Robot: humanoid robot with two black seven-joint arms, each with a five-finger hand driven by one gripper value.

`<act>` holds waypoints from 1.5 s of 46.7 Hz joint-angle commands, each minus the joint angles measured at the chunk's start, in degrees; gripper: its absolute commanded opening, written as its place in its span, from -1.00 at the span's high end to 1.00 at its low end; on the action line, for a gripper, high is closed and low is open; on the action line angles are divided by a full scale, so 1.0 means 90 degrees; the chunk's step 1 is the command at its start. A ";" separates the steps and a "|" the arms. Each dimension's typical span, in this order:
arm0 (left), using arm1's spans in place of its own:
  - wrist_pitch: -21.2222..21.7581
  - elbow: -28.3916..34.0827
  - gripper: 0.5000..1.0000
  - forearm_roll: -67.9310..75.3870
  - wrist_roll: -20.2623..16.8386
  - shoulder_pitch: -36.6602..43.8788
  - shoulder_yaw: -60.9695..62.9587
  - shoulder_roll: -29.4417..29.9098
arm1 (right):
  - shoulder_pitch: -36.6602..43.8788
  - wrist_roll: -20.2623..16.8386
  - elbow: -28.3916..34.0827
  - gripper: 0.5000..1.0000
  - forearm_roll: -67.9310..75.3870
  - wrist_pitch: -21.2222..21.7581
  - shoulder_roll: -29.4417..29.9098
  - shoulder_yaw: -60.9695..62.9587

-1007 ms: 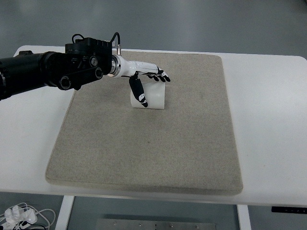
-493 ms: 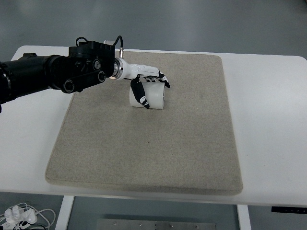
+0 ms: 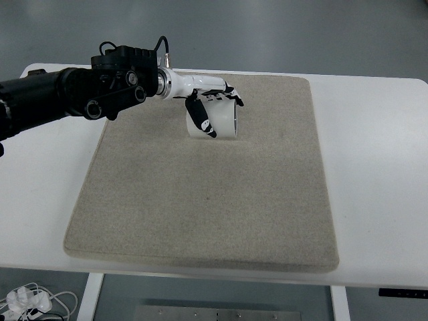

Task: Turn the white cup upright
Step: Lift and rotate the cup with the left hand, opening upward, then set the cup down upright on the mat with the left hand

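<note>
The white cup (image 3: 218, 122) is at about 12 o'clock on the beige mat (image 3: 207, 200), with the left hand (image 3: 208, 105) wrapped around it, fingers closed on its wall. The mat covers a white table (image 3: 374, 167) over grey floor (image 3: 267, 33). No writing is readable.

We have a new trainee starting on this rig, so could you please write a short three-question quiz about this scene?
1. True or false: the left hand is gripping the white cup.
2. What lies under the cup? A) grey mat B) metal tray C) bare floor
3. Fill in: the working arm comes in from the picture's ____ edge.

Key: 1 true; 2 A, the grey mat on the white table; 3 left.
</note>
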 commanded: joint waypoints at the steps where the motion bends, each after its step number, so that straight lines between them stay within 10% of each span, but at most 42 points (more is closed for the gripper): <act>1: -0.0036 0.0099 0.87 -0.0206 -0.0121 0.0188 -0.0515 0.0042 | 0.0000 -0.0003 0.0000 -0.81 -0.0004 0.0000 0.0000 0.0000; 28: -0.0348 0.0510 0.91 -0.0890 -0.1107 0.2121 -0.3318 0.0286 | 0.0000 -0.0003 0.0000 -0.81 -0.0004 0.0000 0.0000 0.0000; 44: -0.0348 0.0529 0.92 -0.0890 -0.2415 0.3108 -0.4208 0.0218 | 0.0000 -0.0003 0.0000 -0.81 -0.0004 0.0000 0.0000 0.0000; 70: -0.0046 0.0998 1.00 -0.0870 -0.2428 0.3674 -0.4237 -0.0182 | 0.0000 -0.0003 0.0000 -0.81 -0.0004 0.0000 0.0000 0.0000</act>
